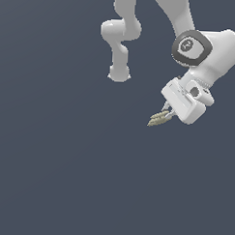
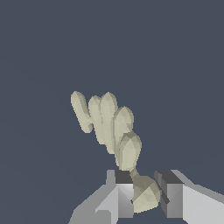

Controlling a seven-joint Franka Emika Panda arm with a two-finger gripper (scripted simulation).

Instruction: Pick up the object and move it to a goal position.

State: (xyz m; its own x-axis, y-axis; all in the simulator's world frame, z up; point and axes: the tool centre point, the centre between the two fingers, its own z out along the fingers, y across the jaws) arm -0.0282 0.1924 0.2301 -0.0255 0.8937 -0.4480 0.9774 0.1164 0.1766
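The object (image 1: 158, 119) is a tiny pale tan piece with ridged finger-like strips. It hangs from the fingertips of my white gripper (image 1: 168, 112) in the exterior view's right half, with nothing seen under it against the plain dark grey background. In the wrist view the object (image 2: 113, 127) fans out in several strips, and its rounded end (image 2: 145, 194) sits between the two fingers (image 2: 124, 197). My gripper (image 2: 146, 197) is shut on that end.
The white arm's links (image 1: 120, 32) rise at the top of the exterior view. Plain dark grey fills everything else; no table, edge or other object shows.
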